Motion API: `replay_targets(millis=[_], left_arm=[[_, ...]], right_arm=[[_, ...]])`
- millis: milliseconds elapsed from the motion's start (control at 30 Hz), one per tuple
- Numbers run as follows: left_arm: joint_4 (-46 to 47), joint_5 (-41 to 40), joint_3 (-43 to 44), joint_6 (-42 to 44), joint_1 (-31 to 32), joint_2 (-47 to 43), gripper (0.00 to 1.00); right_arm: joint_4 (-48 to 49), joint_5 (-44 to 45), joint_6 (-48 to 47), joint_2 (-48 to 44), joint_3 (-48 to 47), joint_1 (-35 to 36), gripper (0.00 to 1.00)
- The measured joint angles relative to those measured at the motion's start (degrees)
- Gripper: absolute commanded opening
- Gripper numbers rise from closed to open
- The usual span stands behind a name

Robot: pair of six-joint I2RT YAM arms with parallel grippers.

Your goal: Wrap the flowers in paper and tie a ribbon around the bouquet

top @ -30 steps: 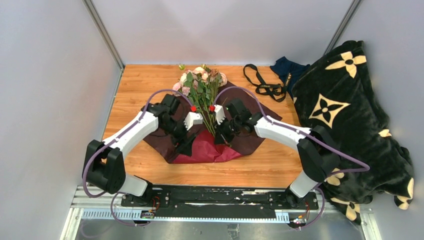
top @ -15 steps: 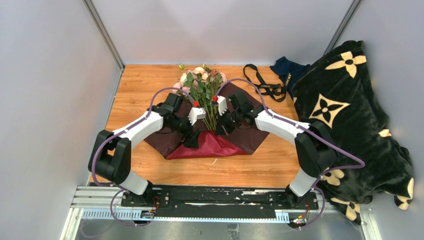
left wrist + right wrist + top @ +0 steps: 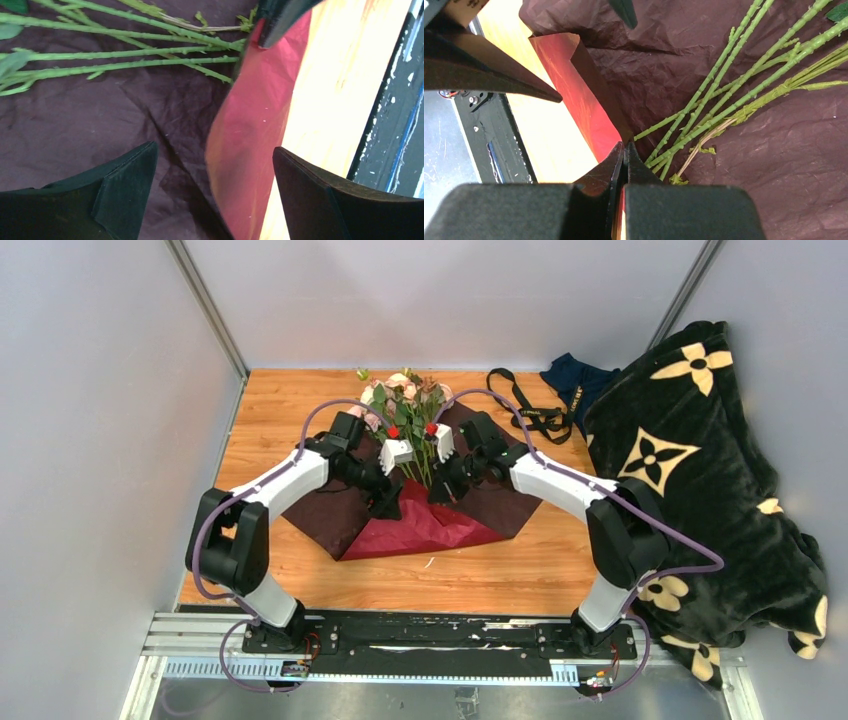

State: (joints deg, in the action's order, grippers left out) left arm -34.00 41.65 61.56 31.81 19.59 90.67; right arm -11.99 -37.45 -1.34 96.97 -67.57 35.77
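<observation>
Black right end effector (image 3: pixel 624 147) pinches the folded-up near corner of the dark red crinkly wrapping paper (image 3: pixel 774 165) by the green stems (image 3: pixel 724 102) of the pale pink and cream roses (image 3: pixel 405 392), mid wooden counter (image 3: pixel 270 410). The left end effector (image 3: pixel 214 150) gapes wide alongside. Wrapping is in hand; next, probably, a side flap needs grasping.
</observation>
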Motion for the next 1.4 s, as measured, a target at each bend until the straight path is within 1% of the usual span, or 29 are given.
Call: replay_targets(millis=[67,100,133,167,200,233,267,333,367,433,500,533,600,633,800,933,1033,1200,1300,1400], left_arm=[[0.17,0.85,-0.61,-0.11,0.7,0.79,0.56],[0.26,1.38,-0.83,-0.22,0.9,1.14,0.36],[0.33,1.77,-0.92,-0.52,0.98,1.31,0.22],[0.46,2.01,-0.92,-1.14,1.01,1.44,0.01],[0.7,2.64,-0.94,-0.96,1.01,1.53,0.0],[0.96,3.37,-0.94,-0.61,1.01,1.57,0.0],[1.09,3.67,-0.92,-1.2,0.98,1.57,0.0],[1.64,3.67,-0.92,-2.29,1.01,1.6,0.0],[2.12,3.3,-0.92,-3.1,1.01,1.79,0.0],[2.78,1.99,-0.94,-4.0,1.01,2.34,0.0],[3.58,0.09,-0.94,-5.11,1.01,3.37,0.0],[4.04,-0.79,-0.94,-5.73,1.01,4.02,0.0],[4.59,-1.7,-1.01,-6.69,1.01,4.81,0.0],[5.07,-2.27,-1.2,-7.21,1.01,5.11,0.0],[6.05,-3.43,-1.64,-8.41,1.01,5.31,0.0],[6.69,-3.54,-1.7,-8.68,1.01,5.31,0.0],[7.02,-3.58,-2.21,-8.72,1.01,5.31,0.0],[7.48,-3.56,-2.71,-9.57,1.01,5.31,0.0],[8.09,-3.56,-2.75,-10.03,1.01,5.31,0.0],[8.92,-3.8,-2.75,-10.82,1.01,5.33,0.0]], right_arm=[[0.07,-0.13,0.0,0.46,-0.2,-0.13,0.0],[0.07,-0.22,0.02,0.59,-0.2,-0.2,0.0],[0.07,-0.35,0.07,0.61,-0.2,-0.31,0.0],[0.11,-0.46,0.15,0.66,-0.2,-0.39,0.0],[0.15,-0.52,0.37,0.66,-0.2,-0.46,0.05],[0.24,-0.48,0.94,0.66,-0.2,-0.55,0.15],[0.26,-0.37,1.6,0.66,-0.2,-0.66,0.23],[0.04,0.48,3.61,0.66,-0.35,-1.09,0.29],[-0.17,1.53,4.81,0.66,-0.61,-1.57,0.3],[-1.46,4.24,7.87,0.66,-1.66,-3.19,0.28],[-2.67,7.72,11.34,0.57,-3.02,-5.25,0.23],[-2.71,8.92,12.35,0.57,-3.19,-7.43,0.19],[-2.82,11.13,14.45,0.57,-3.28,-9.64,0.03],[-3.17,12.22,15.85,0.96,-3.3,-10.64,0.0],[-6.64,15.45,17.84,7.67,-5.16,-9.66,0.0],[-9.55,14.62,17.62,13.64,-5.11,-8.41,0.0],[-10.01,10.29,16.63,14.29,-5.11,-8.0,0.0],[-9.33,-0.28,14.64,14.36,-4.7,-7.63,0.0],[-9.01,-4.92,13.68,14.62,-4.7,-7.63,0.0],[-10.01,-6.47,12.83,14.97,-4.83,-7.63,0.0]])
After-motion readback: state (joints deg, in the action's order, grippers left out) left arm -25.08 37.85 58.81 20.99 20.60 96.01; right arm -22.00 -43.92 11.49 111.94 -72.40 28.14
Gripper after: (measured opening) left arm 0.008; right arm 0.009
